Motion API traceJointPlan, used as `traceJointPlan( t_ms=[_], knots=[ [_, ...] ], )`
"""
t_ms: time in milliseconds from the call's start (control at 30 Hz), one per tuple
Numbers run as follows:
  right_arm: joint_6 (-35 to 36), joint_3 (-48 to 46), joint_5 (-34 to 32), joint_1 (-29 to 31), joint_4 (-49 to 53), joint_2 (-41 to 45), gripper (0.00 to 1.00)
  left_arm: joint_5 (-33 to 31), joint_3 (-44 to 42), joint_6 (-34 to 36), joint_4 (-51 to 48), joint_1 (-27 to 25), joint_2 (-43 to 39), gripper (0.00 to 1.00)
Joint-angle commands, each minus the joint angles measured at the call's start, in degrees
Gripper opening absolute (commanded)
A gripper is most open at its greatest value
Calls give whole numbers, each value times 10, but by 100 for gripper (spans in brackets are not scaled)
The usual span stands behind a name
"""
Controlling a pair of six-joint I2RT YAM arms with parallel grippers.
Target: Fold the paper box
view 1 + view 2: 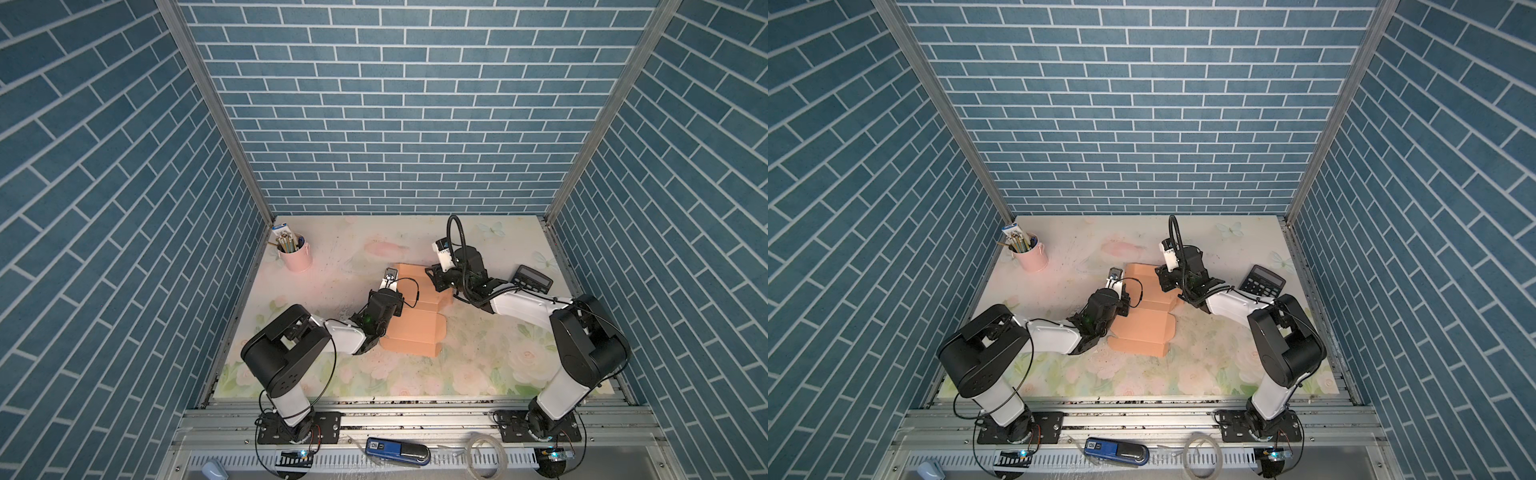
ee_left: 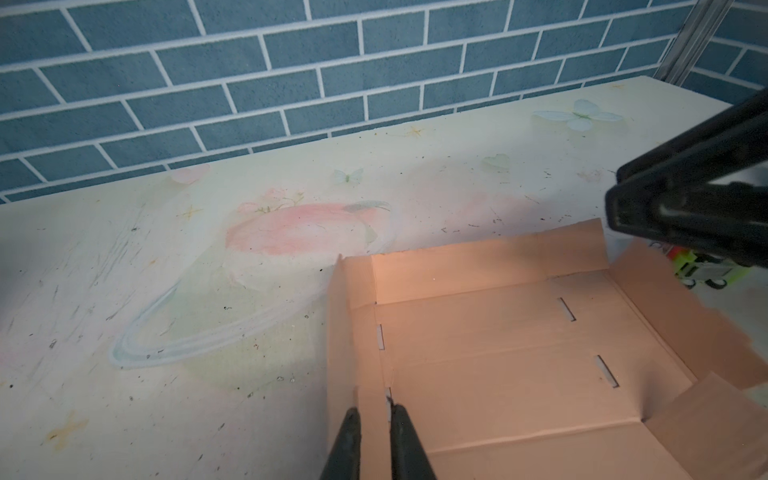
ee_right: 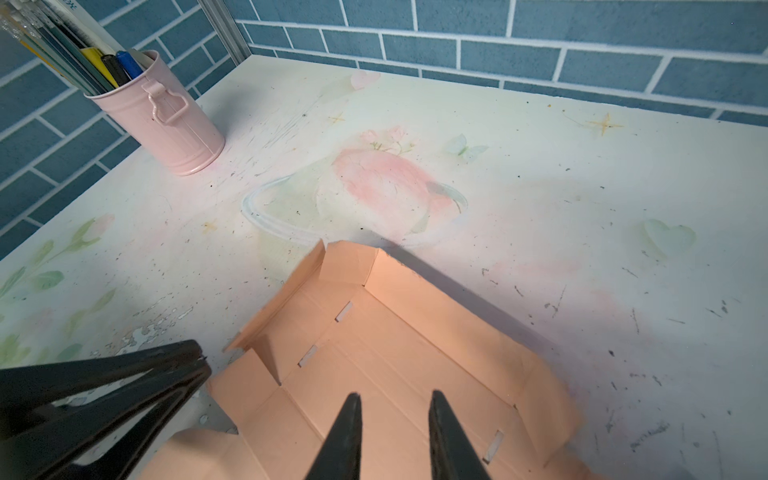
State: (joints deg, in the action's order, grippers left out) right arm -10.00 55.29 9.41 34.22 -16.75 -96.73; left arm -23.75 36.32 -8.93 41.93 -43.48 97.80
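The paper box (image 1: 415,322) (image 1: 1142,328), plain tan-orange cardboard, lies mid-table. Its far half has the back wall and left side wall raised; its near half lies flat. My left gripper (image 2: 374,409) (image 1: 392,279) is at the box's left side. Its fingers stand a narrow gap apart astride the raised left wall (image 2: 347,332). My right gripper (image 3: 395,394) (image 1: 430,274) (image 1: 1160,276) hangs open over the box floor (image 3: 395,332) at the right side, with nothing between its fingers. The right side flap (image 2: 673,307) leans outward under it.
A pink bucket of pens (image 1: 296,255) (image 3: 166,120) stands at the back left. A black calculator (image 1: 534,280) (image 1: 1262,282) lies at the right, behind the right arm. Blue brick walls close three sides. A blue device (image 1: 397,451) rests on the front rail.
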Motion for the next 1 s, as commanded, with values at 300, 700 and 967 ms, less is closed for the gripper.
traceJointPlan(
  t_ms=[300,700,967],
  knots=[
    [14,55,17,-14,105,4,31,47,75,-28,-148,27,-18,30],
    [94,135,164,-81,215,-70,43,207,230,-96,-487,98,-12,45],
    [215,257,167,-95,350,-148,51,259,309,-106,-614,113,19,47]
  ],
)
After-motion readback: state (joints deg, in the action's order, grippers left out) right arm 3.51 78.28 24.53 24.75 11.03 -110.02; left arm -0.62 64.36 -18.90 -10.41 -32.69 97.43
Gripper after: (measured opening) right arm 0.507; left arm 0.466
